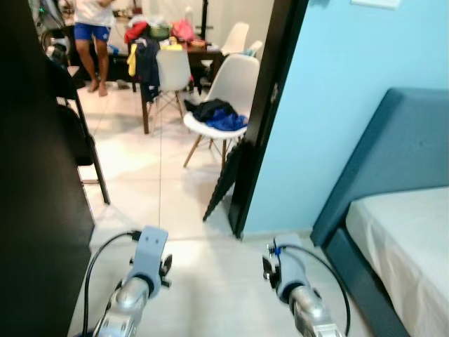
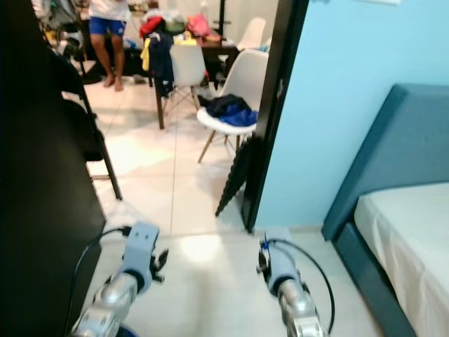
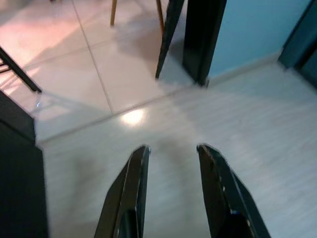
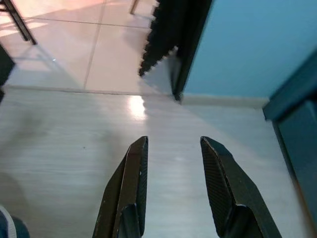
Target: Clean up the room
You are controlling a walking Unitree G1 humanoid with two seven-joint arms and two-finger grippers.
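Clothes (image 1: pixel 217 114) heap on a white chair (image 1: pixel 235 84) beyond the doorway; left tool (image 3: pixel 171 153) and right tool (image 4: pixel 172 146) spread, empty

glossy pale floor tiles (image 1: pixel 140 168), smooth white plastic chair (image 1: pixel 235 81), matt black fingers (image 4: pixel 133 183)

1. I see bare floor (image 1: pixel 210 281) right ahead, and both my grippers hang over it with room all around.
2. A tall dark cabinet (image 1: pixel 35 210) blocks my left side.
3. The bed (image 1: pixel 400 232) blocks my right side.
4. The doorway ahead is open, with a black door frame (image 1: pixel 270 112) on its right.
5. Past it, a white chair (image 1: pixel 228 91) with clothes on it stands in the way.
6. A person (image 1: pixel 95 35) stands far back.
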